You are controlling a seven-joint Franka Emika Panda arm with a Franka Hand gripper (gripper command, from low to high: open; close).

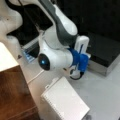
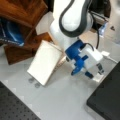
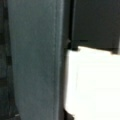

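The white arm's gripper (image 2: 93, 73), carried on a blue mount, is seen low over the pale grey bench (image 2: 65, 100) in a front view, near that view's right. Its dark fingers (image 2: 100, 68) are pointed down toward a small white block (image 2: 98, 78) lying on the bench; the fingers are apart, but whether the block is touched cannot be told. In a front view the gripper (image 1: 75, 72) is mostly hidden behind the blue mount and the arm's rounded white wrist.

A flat white rectangular box (image 2: 45, 62) is propped tilted against a brown wooden shelf unit (image 2: 22, 15), just beside the arm toward the view's left; in a front view the same box (image 1: 66, 100) lies below the gripper. A black slab (image 2: 107, 97) is set at the bench's edge close to the gripper on the view's right. A dark perforated mat (image 2: 12, 105) fills the bottom left corner. A black cable (image 2: 110, 57) runs behind the gripper.

In the wrist view only a white surface (image 3: 92, 82) beside a dark grey surface (image 3: 35, 60) is shown.
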